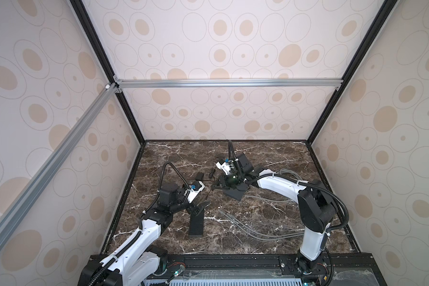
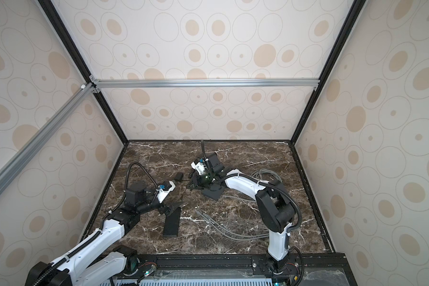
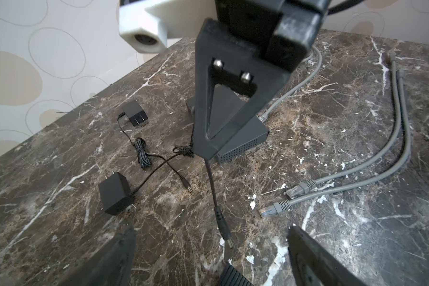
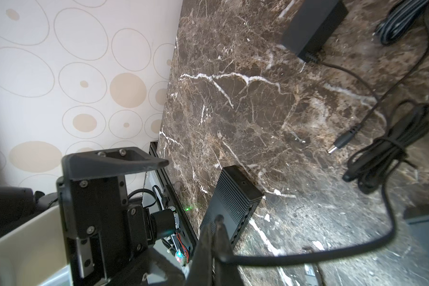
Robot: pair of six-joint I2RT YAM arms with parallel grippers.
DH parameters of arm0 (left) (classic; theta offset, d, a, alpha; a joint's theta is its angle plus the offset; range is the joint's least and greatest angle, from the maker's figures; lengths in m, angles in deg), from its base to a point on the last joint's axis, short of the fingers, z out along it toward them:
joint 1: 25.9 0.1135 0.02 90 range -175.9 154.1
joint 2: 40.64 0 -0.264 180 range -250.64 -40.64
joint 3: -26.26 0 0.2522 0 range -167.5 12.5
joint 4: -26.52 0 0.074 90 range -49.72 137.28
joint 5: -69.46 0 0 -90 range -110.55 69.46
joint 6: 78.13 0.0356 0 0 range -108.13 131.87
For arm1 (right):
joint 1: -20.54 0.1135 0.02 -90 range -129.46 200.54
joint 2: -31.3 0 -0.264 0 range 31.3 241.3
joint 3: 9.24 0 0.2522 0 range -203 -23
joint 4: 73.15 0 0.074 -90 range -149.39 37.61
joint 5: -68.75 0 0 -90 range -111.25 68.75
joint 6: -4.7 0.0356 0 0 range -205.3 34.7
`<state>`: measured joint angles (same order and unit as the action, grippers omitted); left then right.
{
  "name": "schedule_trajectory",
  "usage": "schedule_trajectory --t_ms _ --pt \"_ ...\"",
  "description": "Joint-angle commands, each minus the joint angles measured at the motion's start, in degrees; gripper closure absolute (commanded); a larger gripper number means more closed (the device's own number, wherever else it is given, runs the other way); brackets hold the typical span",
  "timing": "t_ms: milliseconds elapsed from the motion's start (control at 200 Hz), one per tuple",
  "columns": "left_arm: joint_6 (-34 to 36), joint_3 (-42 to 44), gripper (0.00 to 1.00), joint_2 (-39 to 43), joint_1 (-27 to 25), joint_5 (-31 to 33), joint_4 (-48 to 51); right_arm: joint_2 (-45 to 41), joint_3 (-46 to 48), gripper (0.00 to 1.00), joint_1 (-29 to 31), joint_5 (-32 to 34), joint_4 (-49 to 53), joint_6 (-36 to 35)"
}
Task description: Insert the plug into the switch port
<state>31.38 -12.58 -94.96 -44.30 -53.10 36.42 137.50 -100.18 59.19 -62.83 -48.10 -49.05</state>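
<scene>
left gripper (image 3: 212, 229): jaws apart | right gripper (image 4: 218, 222): clamped on black cable (image 4: 332, 257) | plug (image 3: 224, 229): hangs free over marble surface (image 3: 332, 148)

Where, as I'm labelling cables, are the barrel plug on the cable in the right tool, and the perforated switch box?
Black barrel plug (image 3: 223, 226): left wrist view, on its moulded sleeve.
Dark grey perforated metal switch box (image 3: 243, 146): left wrist view, on its vented side.
</scene>
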Motion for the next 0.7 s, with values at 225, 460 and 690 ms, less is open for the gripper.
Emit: schedule_trajectory --t_ms 225,460,690 --pt "2.8 0.4 0.36 -0.7 -0.5 -2.6 -3.2 -4.0 -1.9 1.00 0.2 -2.5 4.5 -5.0" --pt "2.4 0.3 0.53 -0.3 -1.3 -1.6 -3.3 -5.5 -1.9 1.00 0.2 -2.1 4.3 -4.9" --pt "1.9 0.3 0.55 -1.5 -1.5 -4.0 -4.2 -7.0 -1.8 1.00 0.2 -0.7 4.0 -5.1"
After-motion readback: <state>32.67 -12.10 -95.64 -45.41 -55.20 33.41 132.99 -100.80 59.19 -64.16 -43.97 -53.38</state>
